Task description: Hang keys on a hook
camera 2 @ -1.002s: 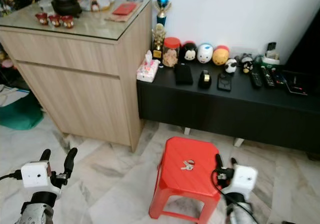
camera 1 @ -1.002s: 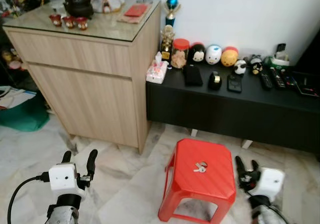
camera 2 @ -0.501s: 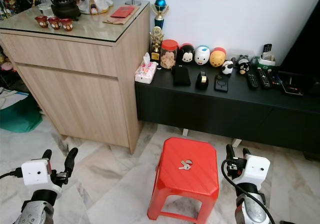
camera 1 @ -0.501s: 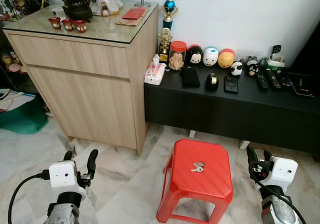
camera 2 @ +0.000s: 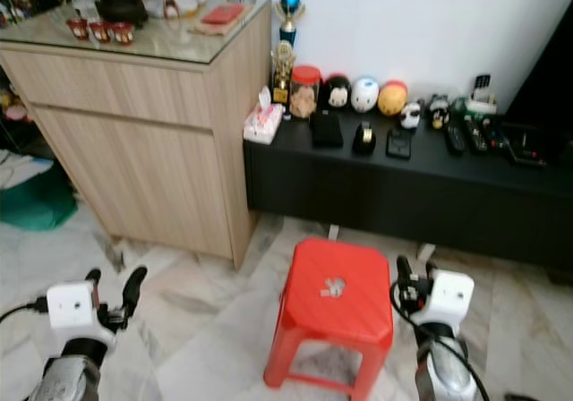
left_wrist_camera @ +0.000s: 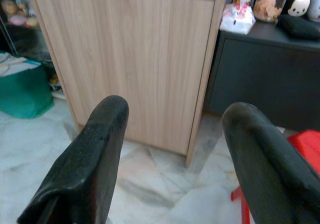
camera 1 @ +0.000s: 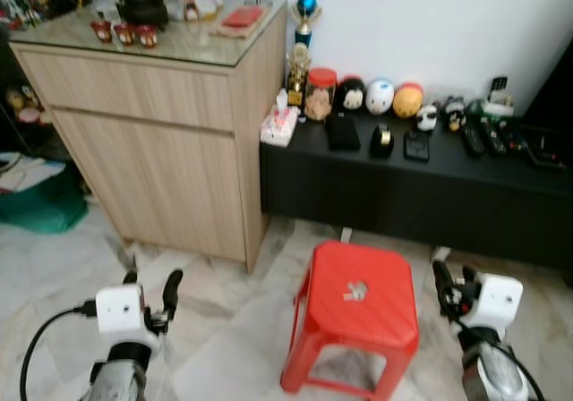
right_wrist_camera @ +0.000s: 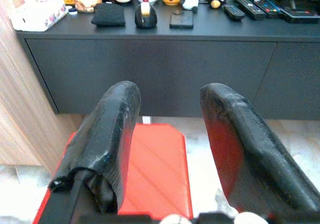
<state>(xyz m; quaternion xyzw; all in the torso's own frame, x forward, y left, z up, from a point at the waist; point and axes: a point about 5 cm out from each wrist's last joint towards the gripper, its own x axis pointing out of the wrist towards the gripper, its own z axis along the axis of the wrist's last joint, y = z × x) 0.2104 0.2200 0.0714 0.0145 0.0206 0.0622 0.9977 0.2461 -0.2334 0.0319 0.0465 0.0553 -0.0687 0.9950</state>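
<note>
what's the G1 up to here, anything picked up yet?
Nothing picked up yet. The keys lie on top of the red stool in front of the robot, untouched. The right claw is open and held low just beside the stool, with the stool's top between its fingers in the right wrist view. The left claw is open too, off to the left over the marble floor, facing the wooden cabinet. I can't make out a hook.

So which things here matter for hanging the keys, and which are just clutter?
For the job:
keys lying on the red stool
right gripper, open, beside the stool
left gripper, open

Lying about:
wooden cabinet
black TV console
tissue box
plush toys
remotes
trophy
</note>
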